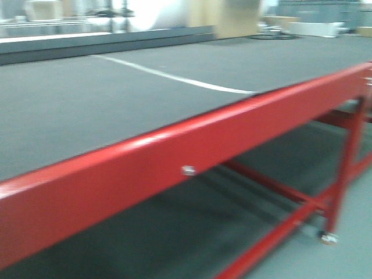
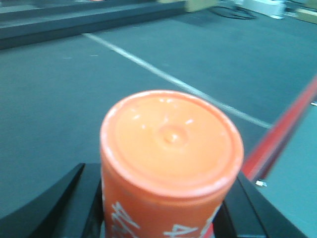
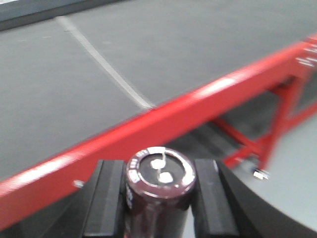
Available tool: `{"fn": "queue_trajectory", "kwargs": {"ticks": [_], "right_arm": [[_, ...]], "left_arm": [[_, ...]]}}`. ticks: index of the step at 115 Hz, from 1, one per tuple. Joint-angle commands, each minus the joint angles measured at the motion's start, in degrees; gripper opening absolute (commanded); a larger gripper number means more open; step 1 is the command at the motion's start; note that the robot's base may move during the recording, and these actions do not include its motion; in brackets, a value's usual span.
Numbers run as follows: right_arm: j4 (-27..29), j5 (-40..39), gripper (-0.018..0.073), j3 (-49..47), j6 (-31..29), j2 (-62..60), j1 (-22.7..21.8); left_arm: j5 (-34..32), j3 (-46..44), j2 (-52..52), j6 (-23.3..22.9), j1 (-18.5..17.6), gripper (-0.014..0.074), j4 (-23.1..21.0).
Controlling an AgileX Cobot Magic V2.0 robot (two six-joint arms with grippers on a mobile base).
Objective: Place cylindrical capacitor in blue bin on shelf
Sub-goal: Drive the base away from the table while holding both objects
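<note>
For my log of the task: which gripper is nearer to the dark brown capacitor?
Right. The right gripper is shut on the capacitor; the left gripper holds an orange cylinder instead.

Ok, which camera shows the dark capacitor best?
Right wrist view: the dark capacitor sits in the right gripper, top terminals visible. The front view shows only the red-framed table; the left wrist view shows an orange cylinder instead.

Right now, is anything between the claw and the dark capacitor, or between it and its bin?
No: the right claw grips the capacitor. No bin or shelf shows; only the red-framed table lies ahead.
</note>
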Motion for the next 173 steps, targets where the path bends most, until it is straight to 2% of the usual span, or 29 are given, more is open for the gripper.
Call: {"fn": "queue_trajectory", "kwargs": {"ticks": [1, 173], "right_arm": [[-0.3, -1.8, -0.0162, 0.2, -0.2, -0.4, 0.0], [-0.3, -1.8, -0.0162, 0.2, -0.2, -0.4, 0.0]], "left_arm": [[-0.9, 0.1, -0.2, 0.0, -0.3, -0.0111, -0.5], [-0.9, 0.1, -0.2, 0.0, -0.3, -0.0111, -0.5]]}}
